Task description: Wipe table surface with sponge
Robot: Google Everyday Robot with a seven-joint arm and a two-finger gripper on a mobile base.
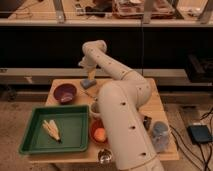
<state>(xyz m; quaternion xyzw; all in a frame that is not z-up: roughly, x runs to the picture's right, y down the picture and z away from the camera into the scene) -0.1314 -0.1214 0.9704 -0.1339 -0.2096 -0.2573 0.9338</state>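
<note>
The small blue-grey sponge [88, 83] lies on the far side of the light wooden table surface [155, 107], right of a purple bowl. My white arm rises from the bottom of the view, bends at the top and points down. Its gripper [90, 75] hangs directly over the sponge, well clear of its top. The gripper looks open, with the sponge still resting on the table. The arm hides the middle of the tabletop.
A purple bowl [65, 92] stands at the far left. A green tray [35, 137] holding a yellow item fills the near left. An orange bowl [99, 133], a white cup [93, 107], a metal cup [104, 156] and a blue-grey bundle [160, 132] sit near the arm.
</note>
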